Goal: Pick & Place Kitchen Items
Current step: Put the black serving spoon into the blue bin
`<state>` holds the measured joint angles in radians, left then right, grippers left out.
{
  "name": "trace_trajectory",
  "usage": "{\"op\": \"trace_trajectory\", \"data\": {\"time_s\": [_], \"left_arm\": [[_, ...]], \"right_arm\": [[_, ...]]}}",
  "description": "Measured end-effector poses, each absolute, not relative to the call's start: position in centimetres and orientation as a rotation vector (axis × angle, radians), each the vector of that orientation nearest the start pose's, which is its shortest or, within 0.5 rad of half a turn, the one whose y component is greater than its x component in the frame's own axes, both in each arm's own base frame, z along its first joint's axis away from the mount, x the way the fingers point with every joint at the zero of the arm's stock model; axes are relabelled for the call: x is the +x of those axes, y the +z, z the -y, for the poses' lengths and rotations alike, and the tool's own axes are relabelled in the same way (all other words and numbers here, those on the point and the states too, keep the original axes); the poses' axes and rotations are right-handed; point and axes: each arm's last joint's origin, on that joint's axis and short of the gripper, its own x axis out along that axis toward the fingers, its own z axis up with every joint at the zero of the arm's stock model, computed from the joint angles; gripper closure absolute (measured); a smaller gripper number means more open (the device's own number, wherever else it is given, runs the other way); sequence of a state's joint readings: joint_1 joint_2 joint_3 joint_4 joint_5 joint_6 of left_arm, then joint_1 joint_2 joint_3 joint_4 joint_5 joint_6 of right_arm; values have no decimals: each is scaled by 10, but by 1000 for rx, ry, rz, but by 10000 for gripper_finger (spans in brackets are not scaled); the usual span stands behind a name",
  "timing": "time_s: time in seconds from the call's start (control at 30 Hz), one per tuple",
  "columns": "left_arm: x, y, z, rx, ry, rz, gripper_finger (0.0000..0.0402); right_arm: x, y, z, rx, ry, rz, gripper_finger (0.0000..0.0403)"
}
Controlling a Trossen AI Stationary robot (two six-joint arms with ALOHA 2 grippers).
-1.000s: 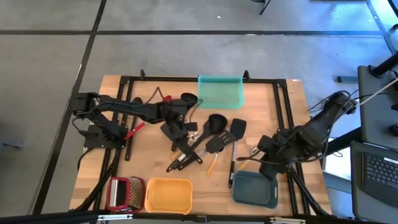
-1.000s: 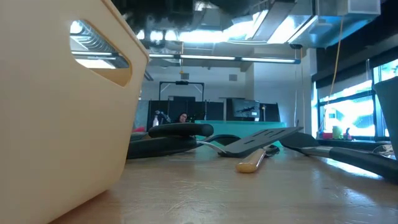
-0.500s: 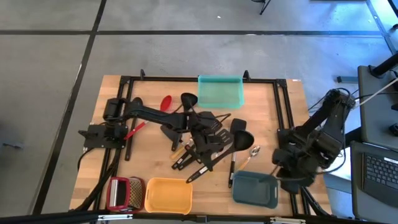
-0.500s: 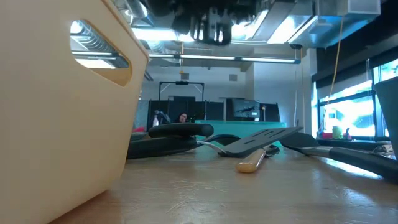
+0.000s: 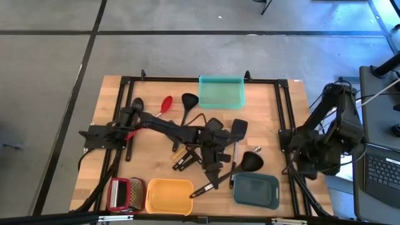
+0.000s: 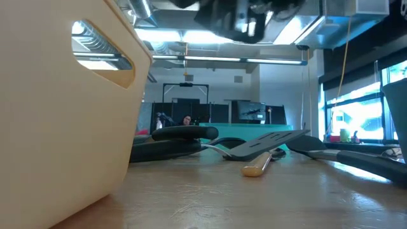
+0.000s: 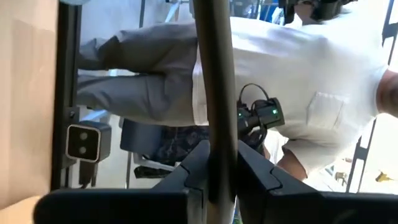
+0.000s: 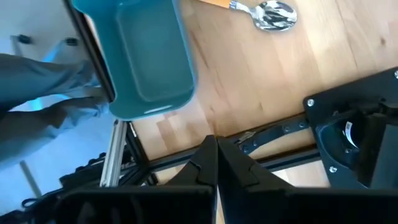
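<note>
Left gripper [image 5: 220, 167] jaws clamped on black ladle [image 5: 249, 162] handle above grey-blue tray [image 5: 257, 190], right gripper [image 8: 214, 163] jaws closed empty at surface [image 5: 150, 147] edge

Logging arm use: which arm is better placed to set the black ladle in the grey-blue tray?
Left: its gripper holds the black ladle just above the grey-blue tray; the right gripper is shut, parked at the table's right edge.

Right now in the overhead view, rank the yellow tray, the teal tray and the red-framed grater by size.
Largest to smallest:
1. yellow tray and teal tray, too alike to separate
2. red-framed grater
</note>
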<state>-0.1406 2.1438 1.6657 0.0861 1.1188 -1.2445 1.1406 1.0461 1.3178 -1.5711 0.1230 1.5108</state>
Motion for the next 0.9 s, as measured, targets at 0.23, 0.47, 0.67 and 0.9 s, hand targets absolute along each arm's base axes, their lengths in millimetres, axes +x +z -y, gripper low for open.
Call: {"op": "trace_trajectory", "data": {"time_s": [0.23,0.47,0.67,0.9], "left_arm": [[515,233,87,-1251,-842,-1095,361],[537,221,88,-1243,-853,-1095,361],[538,212,93,-1243,-847,-1120,361],[537,212,97,-1227,-862,-1117,361]], "right_arm": [[51,370,-102,516,-47,-1338,402],[48,372,-98,535,-20,-1369,402],[50,372,-97,460,-2,-1283,402],[57,374,-93,323,-49,-1028,402]]}}
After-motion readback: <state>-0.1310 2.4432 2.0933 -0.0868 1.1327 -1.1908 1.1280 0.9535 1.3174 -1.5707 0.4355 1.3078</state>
